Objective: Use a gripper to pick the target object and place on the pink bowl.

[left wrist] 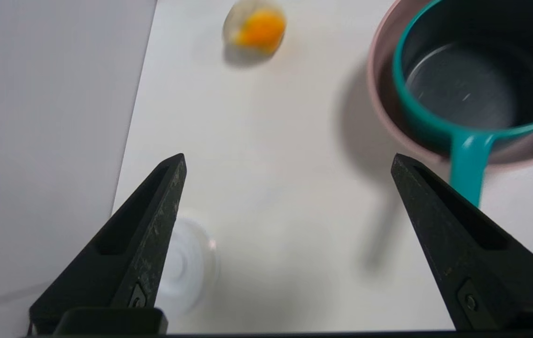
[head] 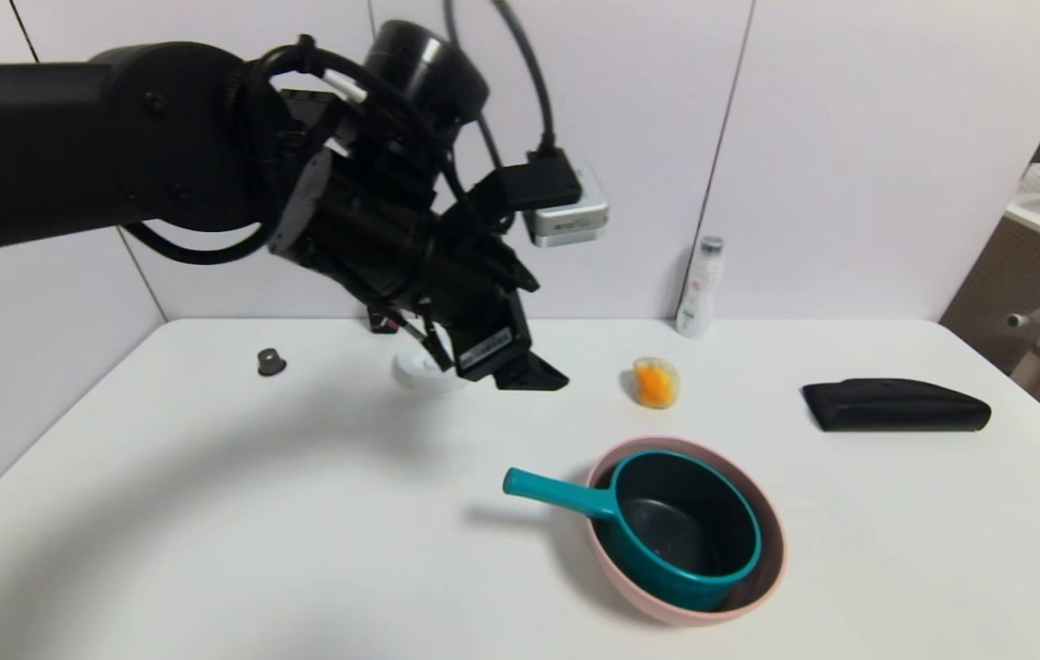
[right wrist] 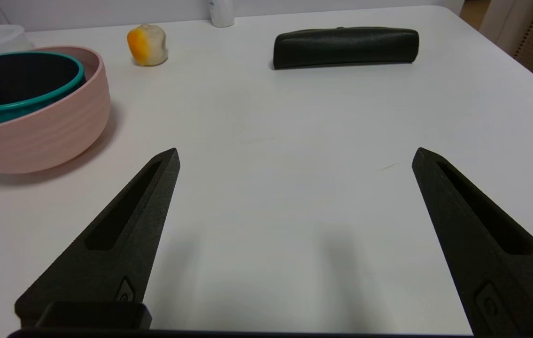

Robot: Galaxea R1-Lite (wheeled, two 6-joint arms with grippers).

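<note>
One teal saucepan (head: pixel 684 513) sits in the pink bowl (head: pixel 778 559), handle (head: pixel 556 492) toward ten o'clock; it looks light, stiff, maybe slick. I'd pinch that handle near the bowl rim. My left tool (left wrist: pixel 289 157) is wide and empty above the desk (head: pixel 300 550); my right tool (right wrist: pixel 296 152) idles, wide, at the bowl's right.

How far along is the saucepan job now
The placing looks done: the teal saucepan sits inside the pink bowl, handle over the rim. Nothing is in hand; the left tool hovers open, clear of the handle. Probably only withdrawing that arm remains.
</note>
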